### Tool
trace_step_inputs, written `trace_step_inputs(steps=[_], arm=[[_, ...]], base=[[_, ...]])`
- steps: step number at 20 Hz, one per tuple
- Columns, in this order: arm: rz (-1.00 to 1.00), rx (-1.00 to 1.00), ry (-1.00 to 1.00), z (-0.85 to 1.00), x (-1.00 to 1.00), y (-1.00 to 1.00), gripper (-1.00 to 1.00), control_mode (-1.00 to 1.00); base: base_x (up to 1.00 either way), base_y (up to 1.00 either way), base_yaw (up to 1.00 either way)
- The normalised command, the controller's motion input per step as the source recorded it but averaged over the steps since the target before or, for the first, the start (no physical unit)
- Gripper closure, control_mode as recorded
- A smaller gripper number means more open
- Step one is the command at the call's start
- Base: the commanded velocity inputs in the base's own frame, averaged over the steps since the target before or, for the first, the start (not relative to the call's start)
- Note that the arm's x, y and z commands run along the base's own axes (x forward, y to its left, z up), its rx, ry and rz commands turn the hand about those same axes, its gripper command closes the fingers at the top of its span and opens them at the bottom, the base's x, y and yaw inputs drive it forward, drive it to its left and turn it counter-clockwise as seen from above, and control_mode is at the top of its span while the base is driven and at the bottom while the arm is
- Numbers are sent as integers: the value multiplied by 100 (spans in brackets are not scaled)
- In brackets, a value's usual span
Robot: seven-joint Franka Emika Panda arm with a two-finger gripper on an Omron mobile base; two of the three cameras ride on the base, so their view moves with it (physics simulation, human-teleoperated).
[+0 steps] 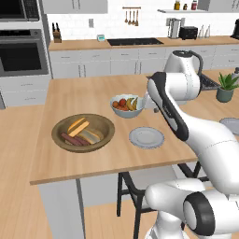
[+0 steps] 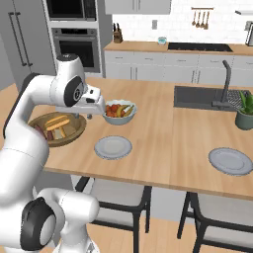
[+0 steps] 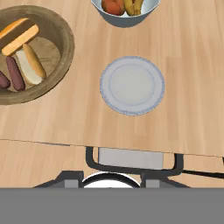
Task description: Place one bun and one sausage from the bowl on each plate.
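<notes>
the wooden bowl [image 1: 83,132] sits on the island counter [image 1: 93,158] toward its left end, back from the front edge. inside it lie two buns and two sausages: one bun [image 3: 18,36] with an orange crust near the bowl's far side, a second bun [image 3: 29,65] showing its pale side beside it, and two dark sausages [image 3: 15,73] next to each other at the near-left of the bowl.

a plate [image 1: 146,137] lies flat on the counter just to the right of the bowl, apart from it, bare, and close to the front edge. the second plate [image 2: 230,160] is well apart, toward the counter's right end near the front edge, also bare.

a pale fruit bowl [image 2: 119,111] with bananas and red fruit stands behind the first plate, near the counter's middle. a potted plant [image 2: 245,111] stands beside the sink [image 2: 197,96] at the far right.

the gripper [image 2: 88,115] hangs high near the counter's front edge, in front of the fruit bowl, holding nothing; whether its fingers are spread or pressed together i cannot tell.
</notes>
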Motion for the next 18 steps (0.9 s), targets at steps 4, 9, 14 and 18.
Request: trace_step_inputs(steps=[4,9,14,18], arm=[[0,0,0,-6,-8,12,-100,-100],[-3,0,-1,-4,29,69,-100,-100],[-20,2,-7,-12,22,90,-100,-100],[-31,8,-14,-1,0,74,-100,-100]], base=[[0,0,0],[0,0,0],[0,0,0],[0,0,0]])
